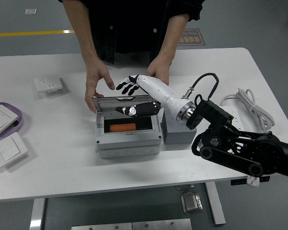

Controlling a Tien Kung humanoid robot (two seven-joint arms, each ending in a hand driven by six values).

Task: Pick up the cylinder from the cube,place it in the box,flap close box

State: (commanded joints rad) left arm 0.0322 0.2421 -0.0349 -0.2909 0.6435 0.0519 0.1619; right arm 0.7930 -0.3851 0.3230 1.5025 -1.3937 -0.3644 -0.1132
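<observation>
A grey box [128,142] sits mid-table with an orange cylinder [123,128] lying inside it. Its clear flap lid [120,103] is roughly upright at the back of the opening, partly open. My right hand [130,98] is open, fingers spread behind the lid and the thumb resting on its front edge. A dark grey cube [177,134] stands against the box's right side, partly hidden by my right hand. A person's two hands [95,85] rest on the table behind the box. My left hand is out of view.
A white socket [48,85] lies at the far left. A purple tray [14,125] with a switch plate and a second switch plate [8,150] are at the left edge. A white power strip with cable [247,108] lies at the right.
</observation>
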